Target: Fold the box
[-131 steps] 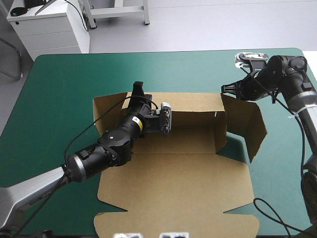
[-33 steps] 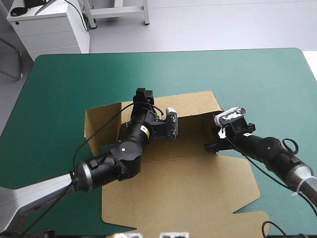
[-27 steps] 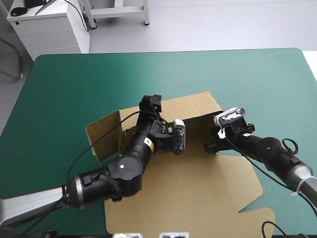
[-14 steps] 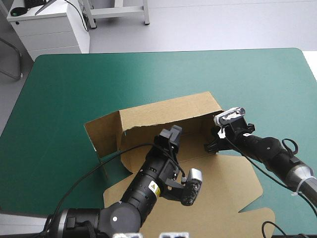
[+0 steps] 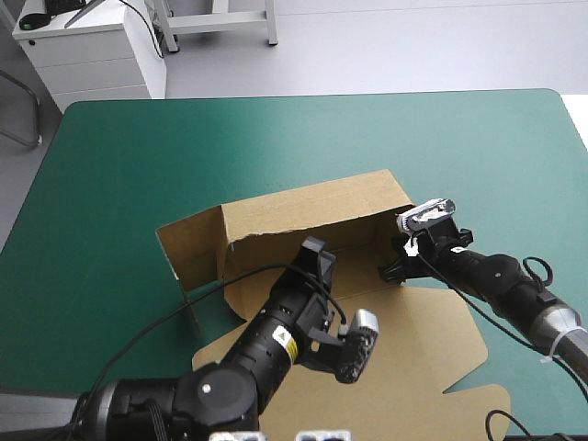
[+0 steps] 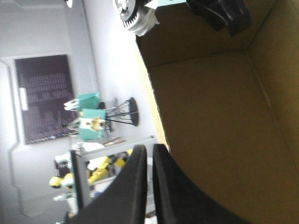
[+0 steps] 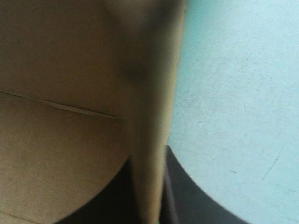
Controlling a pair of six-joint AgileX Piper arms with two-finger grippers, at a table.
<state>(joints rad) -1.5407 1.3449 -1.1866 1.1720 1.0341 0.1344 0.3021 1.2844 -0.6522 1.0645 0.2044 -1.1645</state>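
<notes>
The box (image 5: 303,213), a cut sheet of brown board, lies near the middle of the table on the teal-green cover (image 5: 129,147). Its long back wall stands raised. A side flap at its left end stands up too and turns outward. The wide lid panel lies flat on the cover toward the near edge of the table.

The left gripper (image 5: 318,250), with two broad black fins, hangs over the open inside of the box and points toward the back wall. In the left wrist view its fingers (image 6: 140,186) stand pressed almost together in one narrow arch. There is only a thin slit between them and no board in it. The brown inside of the box lies beside and ahead of this gripper. The tips do not touch the wall.

The right gripper (image 5: 393,268) sits low at the right end of the box, where the back wall ends. In the right wrist view a thin edge of the board runs straight between its two black fingers, which close on it from both sides. The cover lies on one side of this sheet and more brown board on the other.
</notes>
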